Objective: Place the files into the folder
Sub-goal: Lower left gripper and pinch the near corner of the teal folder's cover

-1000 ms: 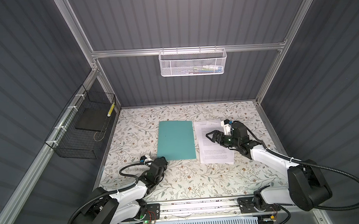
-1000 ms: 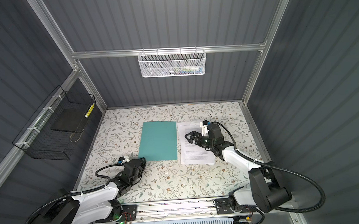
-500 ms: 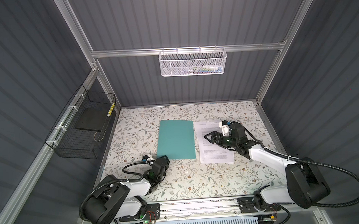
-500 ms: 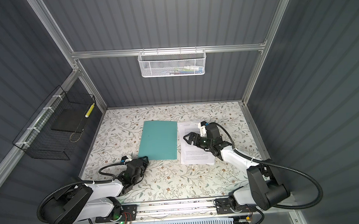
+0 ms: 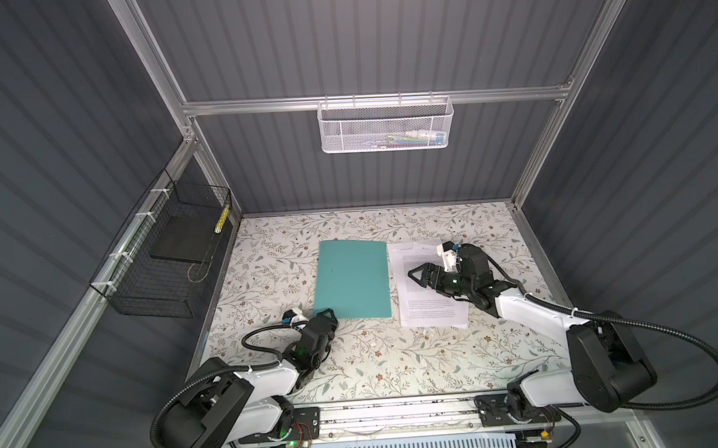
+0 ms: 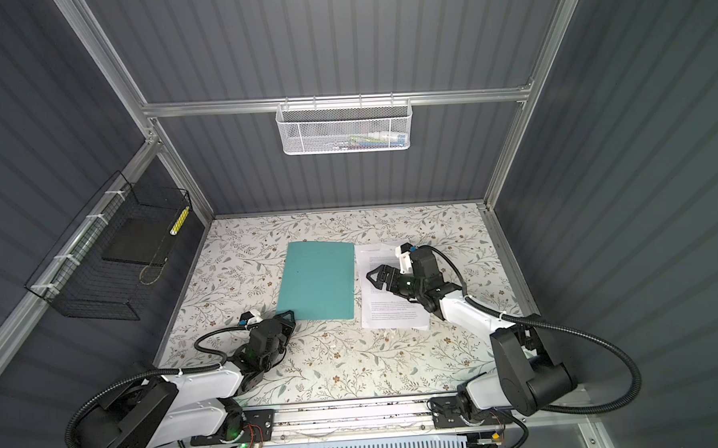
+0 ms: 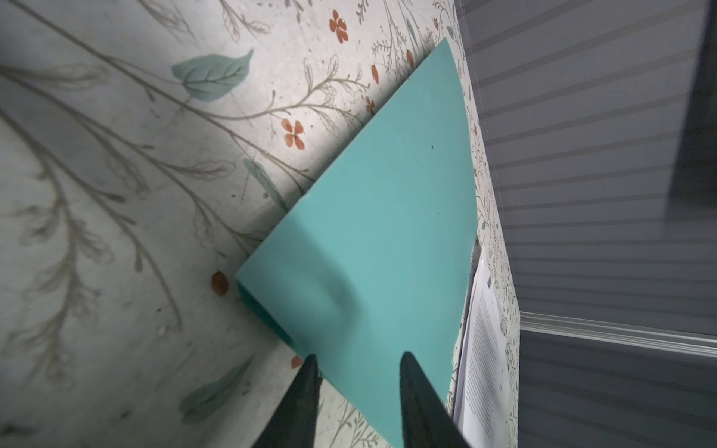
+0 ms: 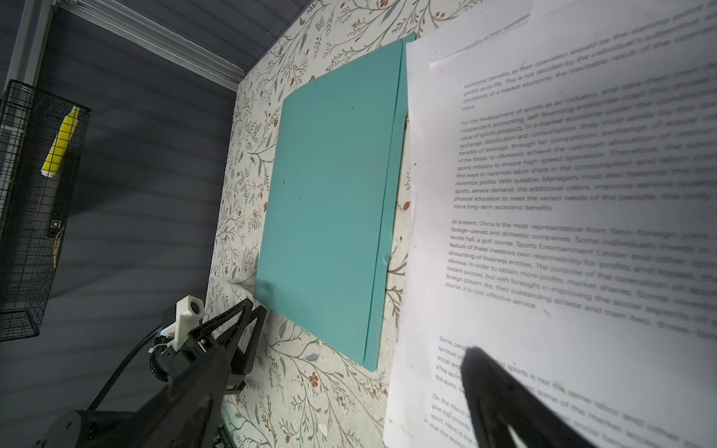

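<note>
I am bringing my left fingers (image 5: 326, 314) to the near left corner of the folder (image 5: 353, 277). They are standing partly apart and gripping nothing. The folder is lying closed and flat in the middle of the desk (image 5: 396, 356), its long axis running from the near edge toward the back wall. The files (image 5: 430, 313) are lying just beside it on its right, parallel to it.

My right fingers (image 5: 418, 275) are hanging spread wide over the files, empty. My left arm is the nearer one to the folder's free corner, so I judge opening the cover to be its job.

In the left wrist view one fingertip is sitting over the cover and the other just off its edge, and the corner is looking slightly raised, though I cannot be sure. The top views are not showing that lift. The right wrist view is showing a crease along the folder's side next to the files, probably the spine.
</note>
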Controlling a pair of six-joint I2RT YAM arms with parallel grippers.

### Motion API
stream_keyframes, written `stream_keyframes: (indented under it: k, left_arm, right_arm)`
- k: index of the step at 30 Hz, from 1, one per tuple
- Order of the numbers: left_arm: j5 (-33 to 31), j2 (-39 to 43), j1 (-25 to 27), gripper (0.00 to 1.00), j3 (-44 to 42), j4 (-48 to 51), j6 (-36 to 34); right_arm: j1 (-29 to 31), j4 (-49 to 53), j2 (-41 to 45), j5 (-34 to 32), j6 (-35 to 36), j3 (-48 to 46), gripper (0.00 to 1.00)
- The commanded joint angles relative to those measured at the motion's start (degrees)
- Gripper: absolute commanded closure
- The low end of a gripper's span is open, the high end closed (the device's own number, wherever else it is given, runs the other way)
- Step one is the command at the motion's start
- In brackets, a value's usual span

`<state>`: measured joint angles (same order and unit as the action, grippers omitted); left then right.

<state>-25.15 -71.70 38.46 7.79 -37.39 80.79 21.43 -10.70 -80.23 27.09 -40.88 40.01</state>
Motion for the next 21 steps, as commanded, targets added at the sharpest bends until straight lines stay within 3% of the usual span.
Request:
stream_keyframes:
  k: [1, 8, 12, 16, 21]
  left_arm:
    - [-0.6, -2.2, -1.2, 0.64, -0.2, -3.6, -2.5]
    - [2.8, -8.1, -3.2, 0.65, -1.2, -11.2, -1.9]
    - [3.6, -7.4, -3.2, 0.64, -2.4, -11.5, -1.1]
    - [4.0, -2.4, -3.2, 0.63, -4.0, -8.2, -0.7]
    - [2.3, 9.5, -3.2, 0.62, -4.6, 5.0, -1.8]
  right_arm:
    - [0.4, -0.7, -0.2, 0.7, 0.8, 1.0, 0.05]
    - [0.3, -0.6, 0.3, 0.2, 0.9, 0.4, 0.05]
    - [0.4, -1.0, 0.4, 0.3, 0.6, 0.2, 0.05]
    - [0.5, -1.3, 0.2, 0.4, 0.5, 0.0, 0.05]
    - [0.7, -2.6, -0.5, 0.6, 0.2, -0.6, 0.05]
